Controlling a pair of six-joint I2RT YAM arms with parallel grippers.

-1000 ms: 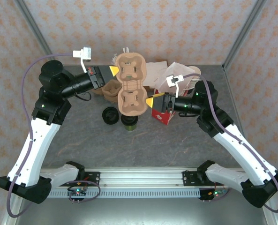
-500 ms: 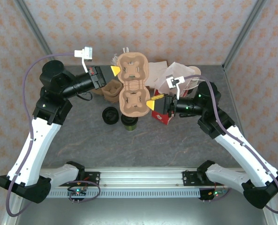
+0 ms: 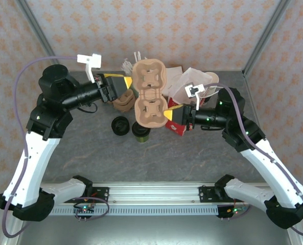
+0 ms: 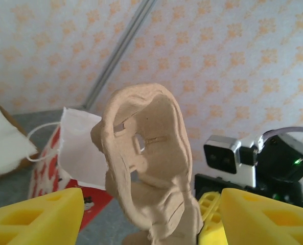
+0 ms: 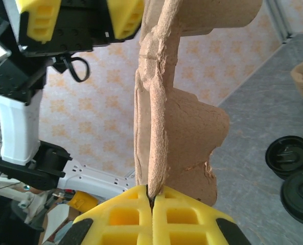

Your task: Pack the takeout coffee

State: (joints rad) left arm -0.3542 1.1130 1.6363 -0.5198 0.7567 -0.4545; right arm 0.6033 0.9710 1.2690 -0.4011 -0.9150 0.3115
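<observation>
Table: grey surface; both arm bases sit at its near edge.
Takeout coffee: stands upright on the table near the middle, a dark green cup with its black lid on. From above, its far part is covered by the raised carrier.
Pile of black lids: on the table just beside the coffee, on its left.
Cup carrier: brown pulp tray with two pockets, lifted off the table above the coffee, between the two grippers.
Right gripper: jaws pressed together on the right rim of the carrier, pinching it.
Left gripper: jaws spread, with both yellow fingertips just short of the carrier's left edge.
Stack of other cup carriers: left of the carrier, partly hidden under the left gripper.
Red-and-white bag: right of the carrier, toward the far edge. The right gripper stands in front of it.
</observation>
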